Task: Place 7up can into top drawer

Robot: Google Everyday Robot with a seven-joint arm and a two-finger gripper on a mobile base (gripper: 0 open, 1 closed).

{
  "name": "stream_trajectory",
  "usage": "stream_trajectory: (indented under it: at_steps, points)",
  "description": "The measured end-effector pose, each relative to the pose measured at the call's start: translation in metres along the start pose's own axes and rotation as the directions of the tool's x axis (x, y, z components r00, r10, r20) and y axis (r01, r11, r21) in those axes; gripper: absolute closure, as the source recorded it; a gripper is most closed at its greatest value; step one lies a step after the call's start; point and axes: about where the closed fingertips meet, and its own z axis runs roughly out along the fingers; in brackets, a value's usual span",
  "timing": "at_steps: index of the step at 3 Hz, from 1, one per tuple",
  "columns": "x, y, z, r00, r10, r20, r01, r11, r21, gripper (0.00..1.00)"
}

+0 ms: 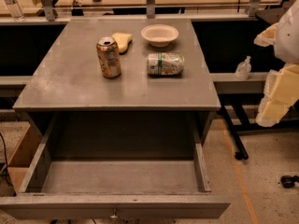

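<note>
The 7up can (pixel 165 64), silvery-white with a green band and dented sides, lies on its side on the grey cabinet top (pixel 70 83), right of centre. The top drawer (pixel 117 206) is pulled open below the cabinet's front edge. Its inside shows nothing in it, and its small metal knob (pixel 113 214) is at the bottom edge of the view. My gripper (pixel 279 94) and its white arm are at the right edge of the view, beyond the cabinet's right side, well apart from the can and holding nothing that I can see.
An orange-brown can (pixel 108 57) stands upright left of the 7up can. A yellow sponge (pixel 122 41) and a white bowl (pixel 160 34) sit behind them. A small clear bottle (pixel 243 69) stands on a ledge to the right. A cardboard box (pixel 18 157) sits at the left of the drawer.
</note>
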Motion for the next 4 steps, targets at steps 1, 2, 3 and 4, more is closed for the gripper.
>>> stream_trajectory:
  at_steps: [1, 2, 3, 4]
  points:
    - [0.0, 0.0, 0.0, 1.0, 0.0, 0.0, 0.0, 1.0, 0.0, 0.0]
    - [-0.007, -0.016, 0.007, 1.0, -0.008, 0.029, 0.007, 0.9998, 0.02, 0.0]
    - [-0.023, -0.05, 0.031, 0.995, -0.003, 0.095, -0.001, 0.9992, 0.041, 0.0]
    - [-0.038, -0.076, 0.053, 0.985, 0.004, 0.172, -0.013, 0.9988, 0.048, 0.0]
